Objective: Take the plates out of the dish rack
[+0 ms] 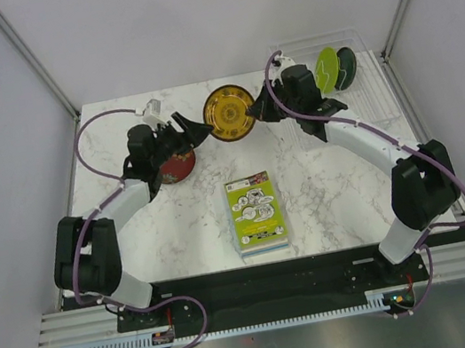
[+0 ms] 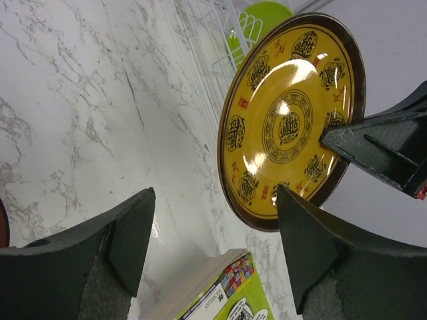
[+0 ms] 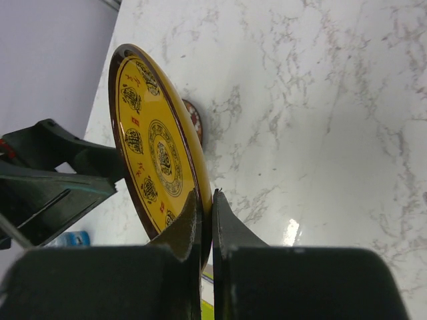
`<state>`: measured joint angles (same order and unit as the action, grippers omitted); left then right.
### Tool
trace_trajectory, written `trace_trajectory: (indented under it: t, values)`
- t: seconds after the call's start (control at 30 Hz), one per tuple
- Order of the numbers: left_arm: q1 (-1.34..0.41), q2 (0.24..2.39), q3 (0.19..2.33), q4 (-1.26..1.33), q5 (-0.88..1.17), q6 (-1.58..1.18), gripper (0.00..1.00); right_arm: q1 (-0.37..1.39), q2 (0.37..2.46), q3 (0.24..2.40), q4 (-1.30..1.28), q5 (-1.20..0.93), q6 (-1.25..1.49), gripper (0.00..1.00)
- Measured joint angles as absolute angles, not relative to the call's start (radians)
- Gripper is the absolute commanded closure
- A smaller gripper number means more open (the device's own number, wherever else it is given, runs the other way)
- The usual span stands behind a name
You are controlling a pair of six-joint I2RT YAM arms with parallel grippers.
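The yellow-brown plate (image 2: pixel 290 120) looks glazed and glossy, with bright light spots on its face. The bench (image 1: pixel 325 185) is smooth, white, marble-look stone with grey veins and a soft sheen. At two o'clock in the top view, the dish rack (image 1: pixel 381 98) is clear plastic. The book (image 1: pixel 256 213) has a shiny printed cover. The left tool (image 2: pixel 215 227) is matt, dark, faintly grainy plastic.

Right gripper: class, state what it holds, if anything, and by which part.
The yellow-brown plate, pinched at its rim by the right gripper. The open left gripper holds nothing.
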<state>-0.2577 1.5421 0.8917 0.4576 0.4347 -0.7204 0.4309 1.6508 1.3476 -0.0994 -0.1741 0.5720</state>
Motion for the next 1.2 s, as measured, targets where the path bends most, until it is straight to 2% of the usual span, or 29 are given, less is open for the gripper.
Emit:
trace_trajectory:
  t: [0.13, 0.2, 0.23, 0.27, 0.33, 0.37, 0.4, 0.43, 0.5, 0.53, 0.67, 0.97, 1.2]
  values:
    - [-0.258, 1.578, 0.879, 0.520, 0.452, -0.754, 0.22, 0.441, 1.651, 1.307, -0.035, -0.241, 0.638, 1.00]
    - [-0.258, 1.601, 0.877, 0.561, 0.458, -0.774, 0.31, 0.443, 1.651, 1.284, 0.002, -0.276, 0.675, 1.00]
    - [-0.258, 1.611, 0.877, 0.578, 0.458, -0.783, 0.40, 0.444, 1.651, 1.280, 0.008, -0.285, 0.685, 1.00]
    - [-0.257, 1.622, 0.877, 0.596, 0.465, -0.794, 0.61, 0.445, 1.651, 1.271, 0.020, -0.292, 0.696, 1.00]
    - [-0.257, 1.632, 0.877, 0.631, 0.487, -0.820, 0.84, 0.444, 1.654, 1.256, 0.038, -0.302, 0.716, 0.98]
    - [-0.258, 1.632, 0.877, 0.647, 0.496, -0.827, 0.97, 0.442, 1.657, 1.247, 0.045, -0.303, 0.725, 0.94]
    - [-0.260, 1.632, 0.877, 0.654, 0.497, -0.834, 0.98, 0.440, 1.659, 1.240, 0.049, -0.303, 0.735, 0.87]
    - [-0.256, 1.632, 0.877, 0.662, 0.509, -0.852, 0.98, 0.434, 1.660, 1.234, 0.052, -0.310, 0.745, 0.70]
    - [-0.247, 1.626, 0.877, 0.666, 0.522, -0.869, 0.98, 0.430, 1.666, 1.232, 0.057, -0.326, 0.760, 0.47]
    - [-0.246, 1.620, 0.877, 0.657, 0.517, -0.858, 0.98, 0.433, 1.667, 1.232, 0.051, -0.327, 0.751, 0.43]
    - [-0.199, 1.596, 0.860, 0.561, 0.455, -0.801, 0.98, 0.435, 1.667, 1.243, 0.024, -0.317, 0.725, 0.40]
    - [0.079, 1.584, 0.801, 0.390, 0.367, -0.722, 0.96, 0.358, 1.641, 1.247, -0.070, -0.260, 0.647, 0.40]
    - [0.099, 1.610, 0.801, 0.320, 0.345, -0.689, 0.96, 0.328, 1.631, 1.227, -0.088, -0.253, 0.627, 0.40]
